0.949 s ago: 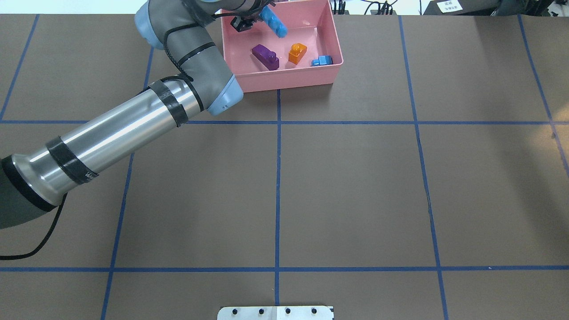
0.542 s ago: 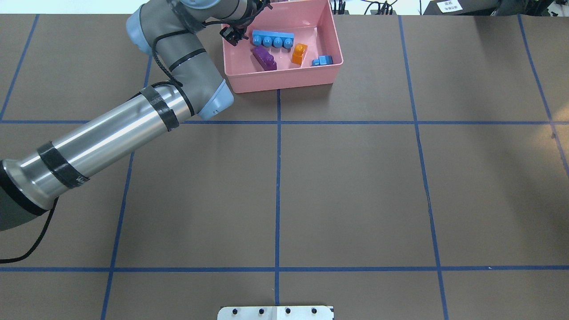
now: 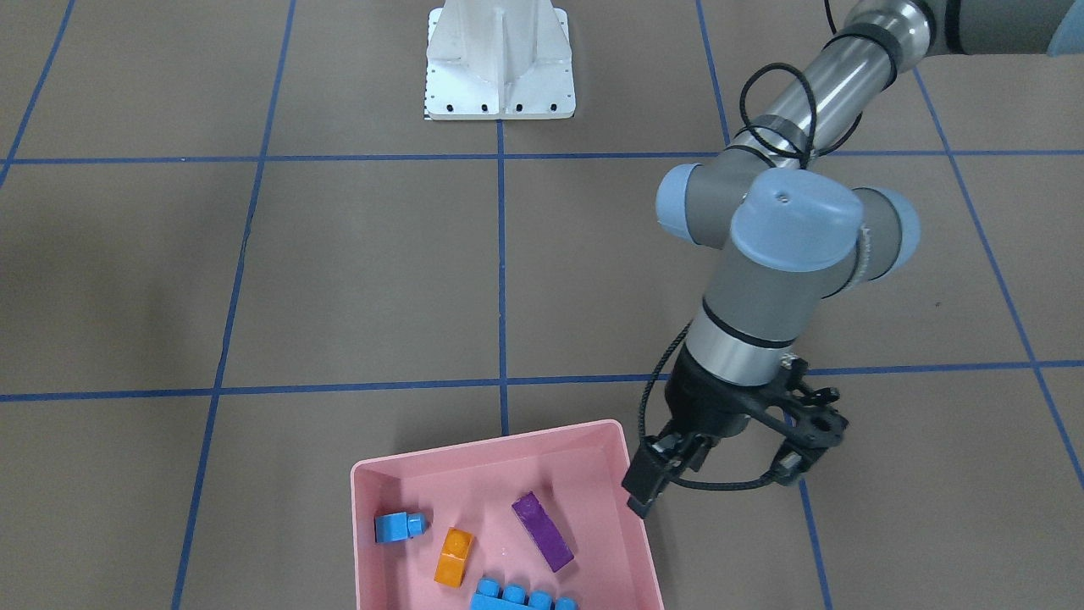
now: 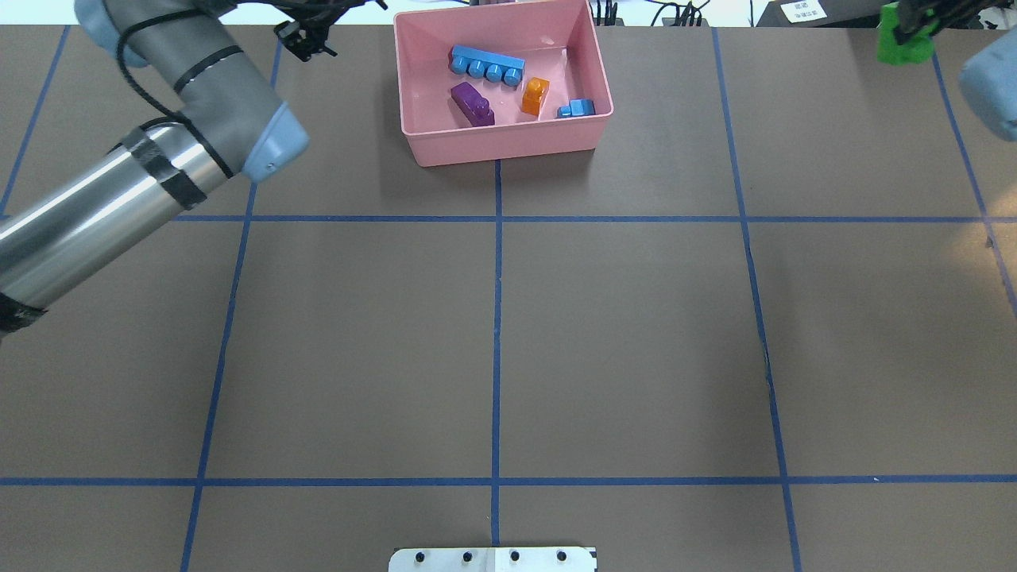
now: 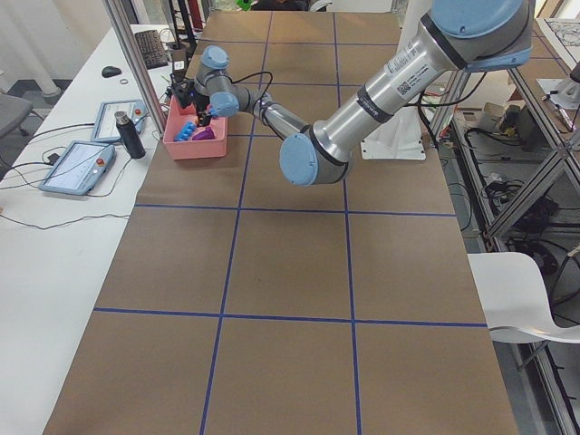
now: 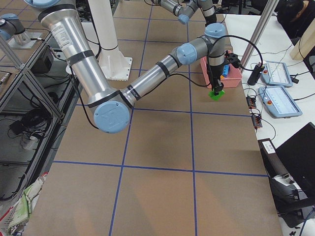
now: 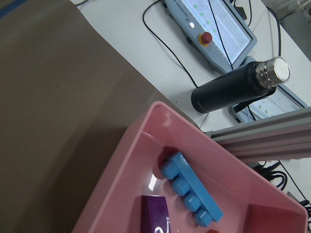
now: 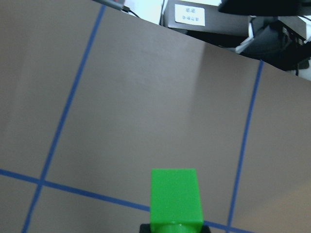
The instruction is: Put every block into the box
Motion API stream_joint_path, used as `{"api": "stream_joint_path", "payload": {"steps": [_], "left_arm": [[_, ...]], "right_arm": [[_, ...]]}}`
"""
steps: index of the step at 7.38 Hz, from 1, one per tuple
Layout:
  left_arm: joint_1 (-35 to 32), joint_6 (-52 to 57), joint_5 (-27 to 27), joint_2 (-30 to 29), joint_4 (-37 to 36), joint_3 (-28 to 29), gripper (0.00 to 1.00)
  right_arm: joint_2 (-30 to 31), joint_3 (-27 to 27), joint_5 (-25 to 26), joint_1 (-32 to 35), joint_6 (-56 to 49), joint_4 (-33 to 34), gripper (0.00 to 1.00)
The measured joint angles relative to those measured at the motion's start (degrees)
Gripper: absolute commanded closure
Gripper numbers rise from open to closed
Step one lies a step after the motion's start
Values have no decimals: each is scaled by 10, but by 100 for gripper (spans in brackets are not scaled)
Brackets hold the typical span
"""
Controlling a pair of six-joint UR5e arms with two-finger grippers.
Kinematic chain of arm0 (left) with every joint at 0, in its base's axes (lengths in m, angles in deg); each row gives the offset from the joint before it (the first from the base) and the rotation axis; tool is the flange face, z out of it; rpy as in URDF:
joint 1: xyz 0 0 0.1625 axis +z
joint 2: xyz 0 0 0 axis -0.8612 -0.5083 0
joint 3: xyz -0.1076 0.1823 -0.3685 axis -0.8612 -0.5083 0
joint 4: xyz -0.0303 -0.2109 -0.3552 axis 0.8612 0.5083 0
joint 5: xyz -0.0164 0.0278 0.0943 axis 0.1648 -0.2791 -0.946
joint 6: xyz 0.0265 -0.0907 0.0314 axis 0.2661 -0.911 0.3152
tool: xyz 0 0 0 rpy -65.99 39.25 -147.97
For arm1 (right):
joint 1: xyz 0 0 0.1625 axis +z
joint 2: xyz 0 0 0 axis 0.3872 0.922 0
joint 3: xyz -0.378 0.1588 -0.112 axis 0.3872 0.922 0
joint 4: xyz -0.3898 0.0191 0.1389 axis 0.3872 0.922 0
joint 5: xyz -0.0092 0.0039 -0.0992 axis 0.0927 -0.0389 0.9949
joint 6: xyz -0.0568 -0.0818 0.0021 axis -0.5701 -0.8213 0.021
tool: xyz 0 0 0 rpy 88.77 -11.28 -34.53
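Observation:
The pale-pink box stands at the table's far middle. In it lie the long blue block, the purple block, the orange block and the small blue block. My left gripper is open and empty, just left of the box; in the front-facing view it hangs beside the box's rim. My right gripper is shut on the green block at the far right, held above the table. The right wrist view shows the green block between the jaws.
The white robot base sits at the near edge. A black bottle and control tablets stand beyond the table's far edge behind the box. Blue tape lines cross the brown table.
The long blue block left my left gripper and now lies in the box. The left gripper has moved out to the box's left. The right arm has come into view with the green block.

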Motion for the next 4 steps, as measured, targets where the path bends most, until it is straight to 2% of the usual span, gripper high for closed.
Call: {"api": "stream_joint_path", "payload": {"steps": [2,4], "left_arm": [[-29,89,17,98,-29,-85,0],[-48,173,27,185,-78,-172,0]], "right_arm": [[-101,79,30,-71,93,-49,100],[-199,207,70,-126,156,-137,100]]}}
